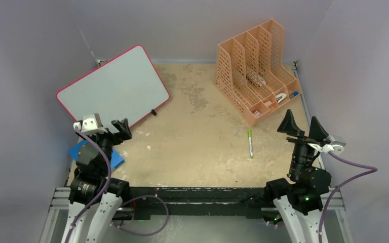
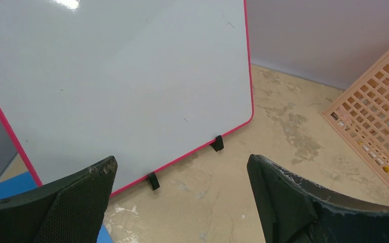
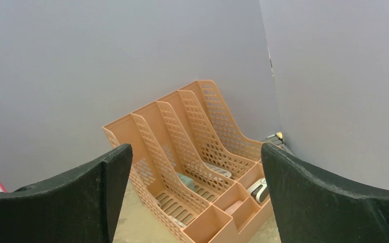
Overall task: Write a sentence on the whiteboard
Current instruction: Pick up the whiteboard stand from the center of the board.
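While on edge, whiteboard (image 1: 112, 83) lengthwise diagonal

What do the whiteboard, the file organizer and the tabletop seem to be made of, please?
Whiteboard: glossy smooth white sheet, probably coated board, since it reflects a light glare; pink rim looks plastic. File organizer: matte peach moulded plastic, judging by its uniform lattice walls. Tabletop: likely wood or fibreboard, matte tan, with worn pale patches.
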You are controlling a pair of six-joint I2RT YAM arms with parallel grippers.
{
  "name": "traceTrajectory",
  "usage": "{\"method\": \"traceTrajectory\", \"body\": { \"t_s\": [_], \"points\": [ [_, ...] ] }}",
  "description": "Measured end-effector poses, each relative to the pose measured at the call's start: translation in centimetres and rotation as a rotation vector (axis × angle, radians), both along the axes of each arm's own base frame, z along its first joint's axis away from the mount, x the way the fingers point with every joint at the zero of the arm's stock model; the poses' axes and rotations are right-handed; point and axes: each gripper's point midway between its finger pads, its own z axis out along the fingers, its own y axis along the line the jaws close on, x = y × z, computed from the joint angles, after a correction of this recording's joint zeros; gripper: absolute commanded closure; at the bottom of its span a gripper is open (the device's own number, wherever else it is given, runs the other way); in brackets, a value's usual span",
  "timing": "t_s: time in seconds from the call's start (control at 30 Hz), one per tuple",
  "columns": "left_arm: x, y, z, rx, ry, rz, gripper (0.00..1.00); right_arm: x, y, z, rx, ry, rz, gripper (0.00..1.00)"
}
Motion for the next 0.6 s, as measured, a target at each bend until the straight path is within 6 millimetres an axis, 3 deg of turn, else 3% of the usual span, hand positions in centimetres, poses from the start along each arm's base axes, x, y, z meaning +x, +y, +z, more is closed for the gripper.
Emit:
{"method": "traceTrajectory", "body": {
  "t_s": [0.43,0.6],
  "points": [
    [1.3,-0.4,-2.1,-0.037,0.140,0.020,0.00,-0.2,0.0,0.1,0.001,-0.008,0.001,0.01],
    [2.9,-1.2,-4.5,-0.054,0.289,0.025,0.00,-0.2,0.0,0.1,0.001,-0.007,0.002,0.01]
  ]
}}
